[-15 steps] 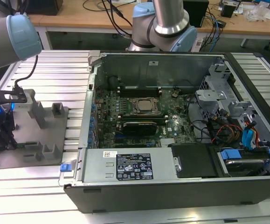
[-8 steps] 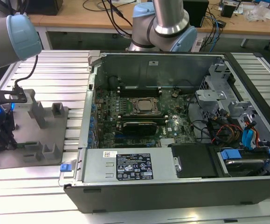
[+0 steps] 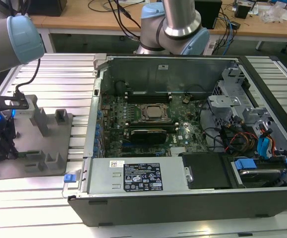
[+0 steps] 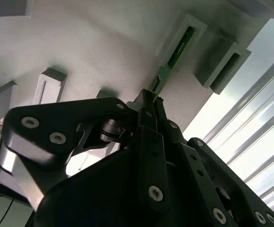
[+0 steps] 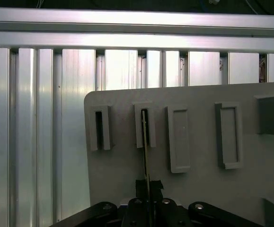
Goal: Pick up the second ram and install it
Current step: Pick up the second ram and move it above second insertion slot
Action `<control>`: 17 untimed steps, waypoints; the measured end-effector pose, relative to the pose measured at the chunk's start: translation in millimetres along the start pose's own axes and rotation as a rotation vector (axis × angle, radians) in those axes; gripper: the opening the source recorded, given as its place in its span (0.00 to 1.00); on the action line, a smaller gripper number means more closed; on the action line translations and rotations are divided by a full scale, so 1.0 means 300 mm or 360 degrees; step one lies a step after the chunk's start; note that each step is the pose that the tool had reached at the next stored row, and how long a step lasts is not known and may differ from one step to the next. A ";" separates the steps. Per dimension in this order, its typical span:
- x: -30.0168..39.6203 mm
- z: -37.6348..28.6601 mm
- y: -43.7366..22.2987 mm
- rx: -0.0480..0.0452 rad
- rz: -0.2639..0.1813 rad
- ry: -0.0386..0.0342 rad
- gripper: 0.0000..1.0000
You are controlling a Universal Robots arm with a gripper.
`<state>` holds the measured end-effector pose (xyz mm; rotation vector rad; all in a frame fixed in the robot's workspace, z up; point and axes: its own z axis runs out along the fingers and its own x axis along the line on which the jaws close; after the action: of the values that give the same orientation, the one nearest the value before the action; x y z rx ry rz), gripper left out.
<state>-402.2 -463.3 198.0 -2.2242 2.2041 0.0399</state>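
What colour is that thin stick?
The second ram is green, best in the second wrist view.

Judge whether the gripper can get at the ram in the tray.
Probably yes: the gripper is at the ram, jaws seemingly closed on the end sticking out of its slot in the tray; nothing intervenes.
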 end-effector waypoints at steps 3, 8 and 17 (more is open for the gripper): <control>0.000 -0.014 0.000 -0.0001 0.0000 0.0000 0.14; -0.001 -0.042 0.001 -0.0001 0.0000 0.0000 0.14; -0.002 -0.075 0.001 -0.0001 0.0000 0.0000 0.14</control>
<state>-402.2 -463.3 220.6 -2.2245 2.2044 0.0399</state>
